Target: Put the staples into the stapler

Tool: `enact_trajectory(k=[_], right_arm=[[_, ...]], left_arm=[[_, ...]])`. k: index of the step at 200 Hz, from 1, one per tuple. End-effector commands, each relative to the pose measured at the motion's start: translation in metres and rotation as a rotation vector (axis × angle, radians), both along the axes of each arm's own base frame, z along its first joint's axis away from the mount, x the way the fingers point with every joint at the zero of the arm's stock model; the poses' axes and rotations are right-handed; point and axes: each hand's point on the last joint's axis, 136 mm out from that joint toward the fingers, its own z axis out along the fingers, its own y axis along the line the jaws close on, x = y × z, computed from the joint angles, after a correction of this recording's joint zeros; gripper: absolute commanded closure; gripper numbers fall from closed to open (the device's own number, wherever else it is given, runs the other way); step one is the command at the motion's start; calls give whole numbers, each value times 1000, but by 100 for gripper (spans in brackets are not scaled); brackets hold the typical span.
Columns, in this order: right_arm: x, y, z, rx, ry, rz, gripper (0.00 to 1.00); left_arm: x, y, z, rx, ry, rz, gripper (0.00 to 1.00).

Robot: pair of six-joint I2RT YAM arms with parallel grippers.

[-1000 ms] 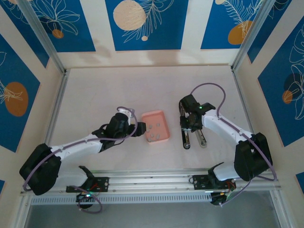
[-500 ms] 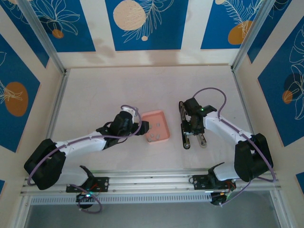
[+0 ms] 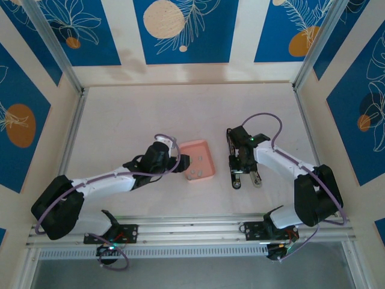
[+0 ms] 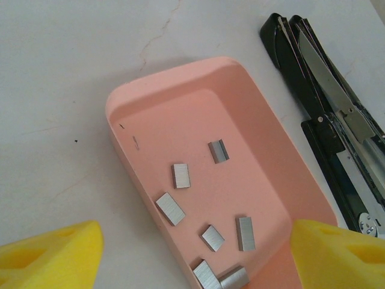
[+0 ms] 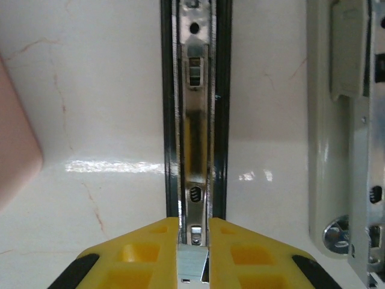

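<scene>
The left tool [image 3: 182, 162] has slid closer to the pink tray [image 4: 150, 102], and the right tool [image 5: 194, 250] has crept along the opened stapler [image 5: 194, 120]. The left tool hangs spread at the tray's end, holding nothing. Loose staples [image 4: 180, 175] lie scattered inside the tray. The right tool, nearly pressed together, pinches a staple strip [image 5: 194, 265] over the stapler's channel on the surface [image 5: 96, 90].

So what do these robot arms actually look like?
Both the left arm and right arm have white tube-like segments joined by chunky black joints. A thin purple cable loops along each. The fingers are bright yellow wedges with hollow pockets and black patches.
</scene>
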Motion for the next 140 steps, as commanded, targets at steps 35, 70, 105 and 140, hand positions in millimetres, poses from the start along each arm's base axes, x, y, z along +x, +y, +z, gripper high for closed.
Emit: enact_trajectory(k=[35, 70, 105, 140], right_arm=[[-7, -20, 10, -82, 14, -107, 82], [-14, -34, 8, -108, 55, -188, 82], [-20, -28, -1, -87, 96, -187, 82], [-26, -22, -9, -94, 137, -167, 82]], left_arm=[[0, -5, 4, 8, -14, -7, 19], [-2, -4, 2, 12, -11, -7, 19], [-3, -2, 0, 16, -5, -4, 19], [-4, -3, -2, 18, -2, -9, 19]])
